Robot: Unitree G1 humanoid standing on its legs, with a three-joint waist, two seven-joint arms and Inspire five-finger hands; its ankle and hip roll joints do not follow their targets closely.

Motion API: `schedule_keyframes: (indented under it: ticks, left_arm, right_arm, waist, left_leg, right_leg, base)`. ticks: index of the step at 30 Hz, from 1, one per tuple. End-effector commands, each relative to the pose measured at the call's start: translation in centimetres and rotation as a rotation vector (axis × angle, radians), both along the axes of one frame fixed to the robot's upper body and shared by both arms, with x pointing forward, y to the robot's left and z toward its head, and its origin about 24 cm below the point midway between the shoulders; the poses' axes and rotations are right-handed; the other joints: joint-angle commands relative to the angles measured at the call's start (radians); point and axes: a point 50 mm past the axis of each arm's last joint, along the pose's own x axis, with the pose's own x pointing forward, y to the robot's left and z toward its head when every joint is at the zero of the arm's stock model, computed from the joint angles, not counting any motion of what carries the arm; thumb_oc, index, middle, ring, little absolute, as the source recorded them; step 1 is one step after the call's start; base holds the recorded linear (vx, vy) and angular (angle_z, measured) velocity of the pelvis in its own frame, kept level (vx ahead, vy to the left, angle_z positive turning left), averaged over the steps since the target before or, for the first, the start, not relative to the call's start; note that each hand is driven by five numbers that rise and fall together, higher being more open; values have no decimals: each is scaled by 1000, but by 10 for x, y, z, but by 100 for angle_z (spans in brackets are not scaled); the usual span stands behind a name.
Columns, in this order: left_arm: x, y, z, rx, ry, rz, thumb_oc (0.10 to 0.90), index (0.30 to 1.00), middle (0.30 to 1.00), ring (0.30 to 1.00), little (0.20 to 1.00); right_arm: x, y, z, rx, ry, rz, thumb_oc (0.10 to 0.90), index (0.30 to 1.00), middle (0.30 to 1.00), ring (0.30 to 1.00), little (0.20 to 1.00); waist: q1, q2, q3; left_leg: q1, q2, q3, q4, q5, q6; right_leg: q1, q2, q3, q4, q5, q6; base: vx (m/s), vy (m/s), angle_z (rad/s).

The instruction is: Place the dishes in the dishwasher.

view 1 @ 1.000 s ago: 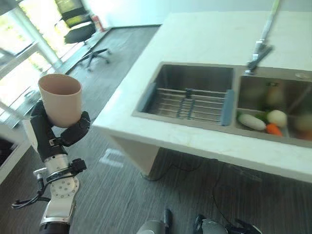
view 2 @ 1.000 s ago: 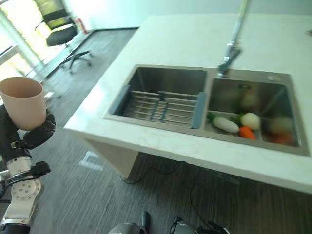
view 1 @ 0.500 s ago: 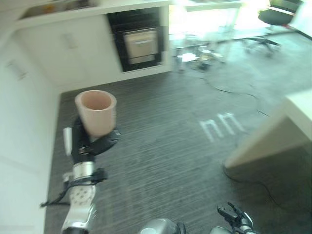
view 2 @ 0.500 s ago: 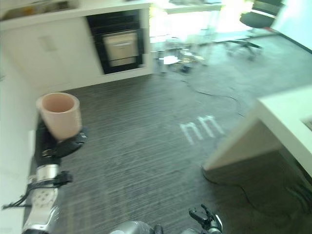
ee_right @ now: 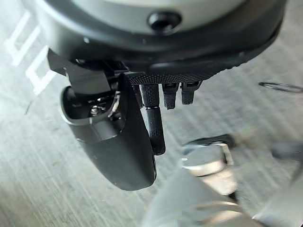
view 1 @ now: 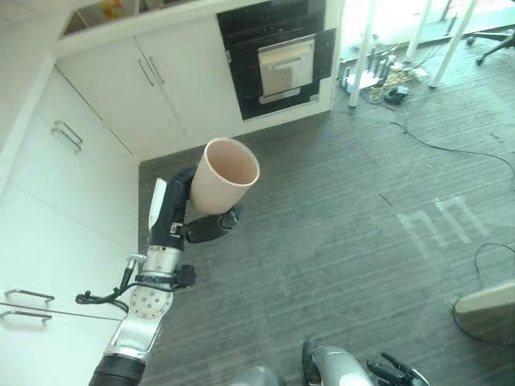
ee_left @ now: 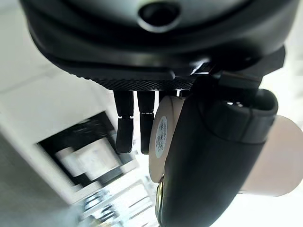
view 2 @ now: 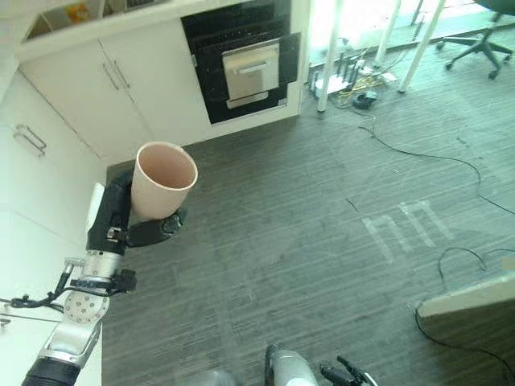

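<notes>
**Cup's up in the left hand, dishwasher side of the kitchen in front**

So the beige cup (view 1: 224,177) is sitting in the left hand (view 1: 183,215), held up in the air over the dark striped floor (view 1: 338,241). It's tilted a bit, mouth pointing up and slightly away from the arm, and you can see straight into it, nothing inside as far as I can tell. The fingers and thumb are wrapped round the lower part of the cup, so that's a proper grasp, and the left wrist view backs it up: the thumb lies across the cup's pale wall (ee_left: 279,156) with the base and its little sticker facing the palm.

The right hand (ee_right: 123,142) hangs low over the floor. In its own wrist view the thumb sticks out and the fingers are loose and fairly straight, nothing in them, so it's released. You can just catch its dark fingers at the bottom edge of the head views too.

Around that: white cabinets (view 1: 145,88) with bar handles run along the left and the far wall. Set into the far wall next to them is a black built-in appliance (view 1: 282,56) with a silver front panel and handle. Further right there are white poles and a tangle of cables on the floor by the bright window area, and an office chair (view 2: 475,36) in the far corner. A white counter corner (view 2: 475,301) pokes in at the lower right.
</notes>
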Motion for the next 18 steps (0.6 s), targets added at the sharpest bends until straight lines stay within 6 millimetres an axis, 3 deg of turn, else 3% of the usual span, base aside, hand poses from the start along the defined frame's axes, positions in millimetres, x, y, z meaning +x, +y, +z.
schedule_keyframes:
  ticks: [1,2,4,6,9,11,12,13,14,16,17,18]
  left_arm:
    - [7,17,56,-5,-272,25,400,300,300,300,300]
    - [6,21,55,12,-270,45,400,300,300,300,300]
    - [4,25,52,9,-267,66,400,300,300,300,300]
    - [-2,32,47,8,-252,85,400,300,300,300,300]
    - [-7,37,42,4,-245,85,400,300,300,300,300]
    - [-10,40,40,6,-254,90,400,300,300,300,300]
    - [-13,43,38,25,-252,105,400,300,300,300,300]
    - [-16,43,38,30,-251,93,400,300,300,300,300]
    - [-17,43,39,42,-258,95,400,300,300,300,300]
    - [-18,42,40,56,-266,97,400,300,300,300,300]
    - [-18,41,42,74,-271,103,400,300,300,300,300]
    - [-14,43,46,78,-263,118,400,300,300,300,300]
  right_arm:
    - [29,-15,14,-46,-125,15,800,900,900,900,900]
    - [32,-14,14,-51,-122,39,800,900,900,900,900]
    - [35,-11,14,-55,-107,57,800,900,900,900,900]
    - [33,-9,11,-55,-80,62,800,900,900,900,900]
    - [30,-7,9,-61,-71,75,800,900,900,900,900]
    - [31,-5,9,-69,-69,95,800,900,900,900,900]
    - [31,-2,8,-78,-52,109,800,900,900,900,900]
    - [28,-1,7,-61,-57,81,800,900,900,900,900]
    - [27,1,6,-54,-65,78,800,900,900,900,900]
    - [26,3,6,-54,-72,81,800,900,900,900,900]
    - [26,6,5,-54,-74,96,800,900,900,900,900]
    - [22,11,4,-57,-76,115,800,900,900,900,900]
  waist:
    - [-14,-33,-4]
    - [12,-50,7]
    - [35,-48,9]
    - [64,-12,4]
    - [75,-4,-7]
    - [80,-8,-19]
    - [90,-19,-29]
    - [92,-31,-38]
    - [92,-36,-38]
    - [90,-35,-41]
    - [79,-38,-37]
    - [59,-21,-35]
  left_leg:
    - [8,-27,-14,-299,-84,64]
    - [-30,-79,-25,-559,-79,77]
    - [-41,-100,-71,-803,-16,61]
    - [-151,-83,-126,-819,32,31]
    - [-190,-81,-94,-819,61,24]
    - [-174,-82,-80,-819,41,43]
    - [-138,-104,-94,-819,4,64]
    - [-94,-116,-86,-819,-39,97]
    - [-69,-124,-83,-819,-62,119]
    - [-59,-127,-84,-819,-74,135]
    - [-26,-141,-88,-819,-98,162]
    - [30,-137,-103,-819,-131,195]
  right_leg:
    - [70,-28,-39,-117,18,148]
    - [96,-20,9,-117,-4,166]
    - [121,0,46,-117,-29,181]
    - [169,45,60,-117,-59,182]
    - [208,50,48,-117,-80,186]
    - [233,44,44,-117,-88,193]
    - [284,35,49,-117,-95,208]
    - [333,16,13,-115,4,241]
    - [310,-3,-8,-5,75,272]
    - [275,-12,-13,79,120,290]
    - [230,-18,-6,225,198,322]
    - [68,-27,-22,468,275,347]
  base:
    - [747,-290,-49]
    - [742,-96,-14]
    - [559,31,-27]
    - [523,58,-132]
    - [429,67,-71]
    - [416,117,-107]
    - [645,165,-57]
    - [645,173,-60]
    - [401,113,-76]
    - [187,82,-42]
    - [276,127,-6]
    - [308,137,-7]
